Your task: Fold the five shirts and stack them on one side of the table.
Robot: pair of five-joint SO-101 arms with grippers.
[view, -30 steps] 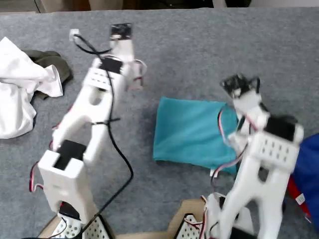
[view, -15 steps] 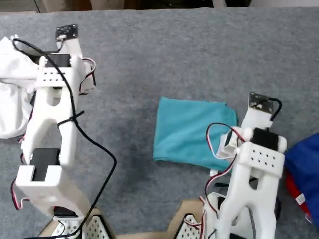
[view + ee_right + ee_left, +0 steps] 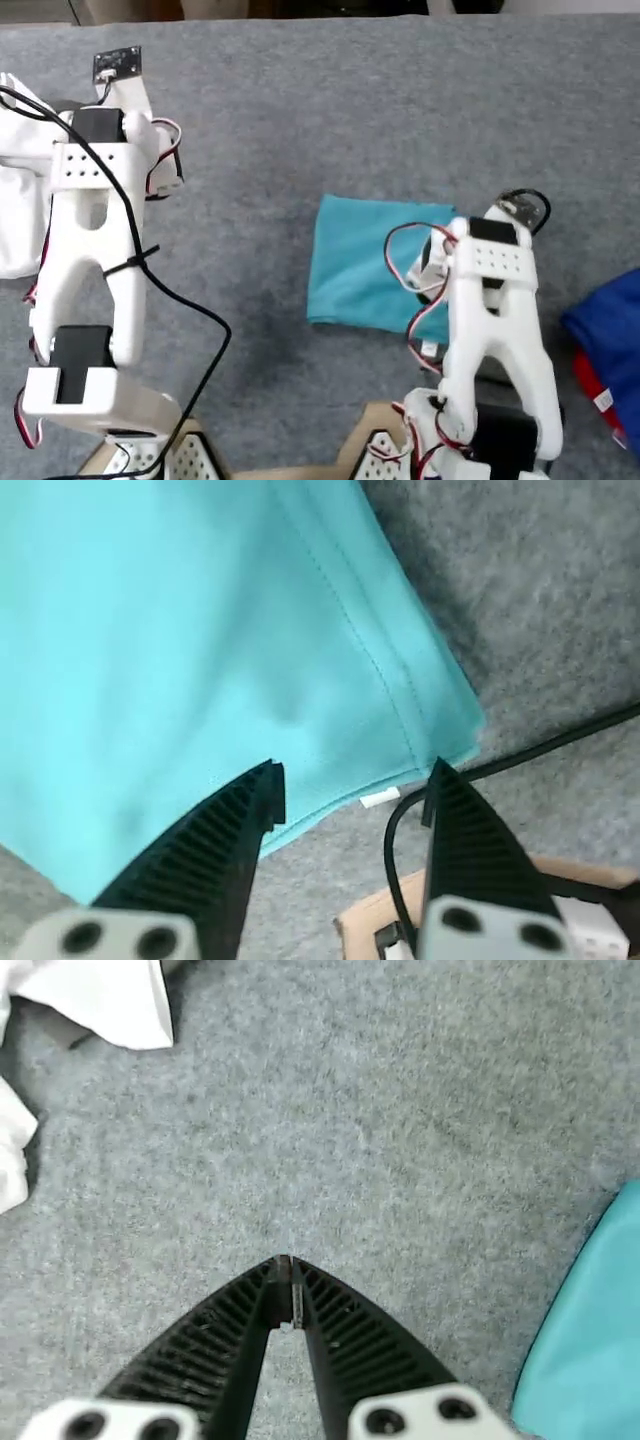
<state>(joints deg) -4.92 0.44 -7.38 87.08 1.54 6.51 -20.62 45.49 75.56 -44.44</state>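
Beside the right arm (image 3: pixel 495 310) lie a blue shirt (image 3: pixel 612 328) and red shirt (image 3: pixel 588 376).

The left arm (image 3: pixel 90 230) is white and stretches far out from its base. The left pincer (image 3: pixel 288 1282) points down, and its two black, ridged fingers (image 3: pixel 220 1340) are pressed together at the tips, with nothing between them. The right arm (image 3: pixel 490 310) is white too and is folded up closer to its own base. The right pincer (image 3: pixel 355 780) also points down, and its two black fingers stand wide apart.
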